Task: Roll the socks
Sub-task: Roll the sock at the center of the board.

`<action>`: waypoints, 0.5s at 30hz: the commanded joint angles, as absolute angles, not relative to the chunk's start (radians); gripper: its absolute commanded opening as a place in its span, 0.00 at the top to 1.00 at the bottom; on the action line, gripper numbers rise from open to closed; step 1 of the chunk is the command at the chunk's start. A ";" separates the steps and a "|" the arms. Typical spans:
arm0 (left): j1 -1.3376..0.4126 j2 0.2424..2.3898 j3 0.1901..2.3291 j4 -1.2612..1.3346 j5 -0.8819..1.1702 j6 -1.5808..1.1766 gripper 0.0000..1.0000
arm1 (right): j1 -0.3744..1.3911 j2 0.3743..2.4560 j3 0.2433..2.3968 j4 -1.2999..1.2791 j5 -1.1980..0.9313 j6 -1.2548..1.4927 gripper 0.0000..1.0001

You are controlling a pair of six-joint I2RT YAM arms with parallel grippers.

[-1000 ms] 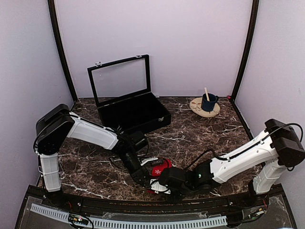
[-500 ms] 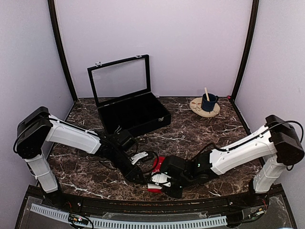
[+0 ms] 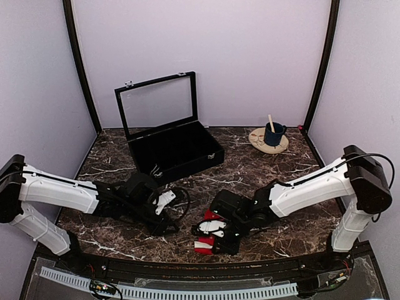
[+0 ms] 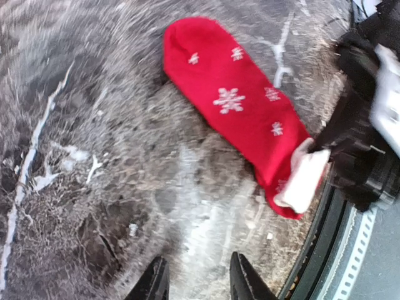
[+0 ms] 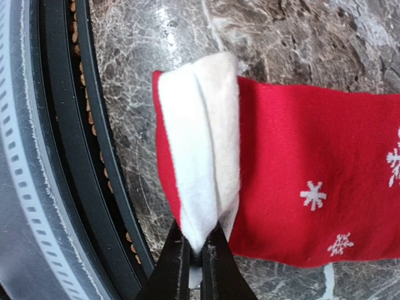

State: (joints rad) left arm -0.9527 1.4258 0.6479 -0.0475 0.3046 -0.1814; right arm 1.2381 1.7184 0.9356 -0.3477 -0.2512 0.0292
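Observation:
A red sock (image 4: 237, 112) with white snowflake marks lies flat on the dark marble table, its white cuff (image 4: 305, 182) toward the front rail. In the top view the sock (image 3: 203, 247) shows red at the table's near edge, mostly hidden under the right arm. My right gripper (image 5: 198, 250) is shut on the folded white cuff (image 5: 200, 156), which shows two layers; the red body (image 5: 312, 181) runs off to the right. My left gripper (image 4: 199, 284) is open over bare marble, short of the sock and touching nothing. It sits left of the sock in the top view (image 3: 167, 224).
A black case (image 3: 178, 151) with its glass lid raised stands at the back left. At the back right a blue mug (image 3: 273, 134) holding a stick rests on a round wooden coaster. The black front rail (image 5: 69, 156) runs right beside the cuff.
The left arm has pulled back to the left, away from the sock. The right gripper has kept its hold on the cuff.

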 commanded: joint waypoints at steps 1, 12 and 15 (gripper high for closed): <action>-1.059 1.315 0.598 -0.010 0.148 -0.142 0.65 | 1.181 1.754 0.959 -0.389 -0.427 0.059 1.00; -1.260 1.247 0.582 0.004 -0.015 -0.010 0.60 | 1.061 1.790 0.960 -0.372 -0.671 0.119 1.00; -1.289 1.312 0.618 0.000 -0.012 0.057 0.60 | 1.048 1.809 0.970 -0.382 -0.717 0.127 1.00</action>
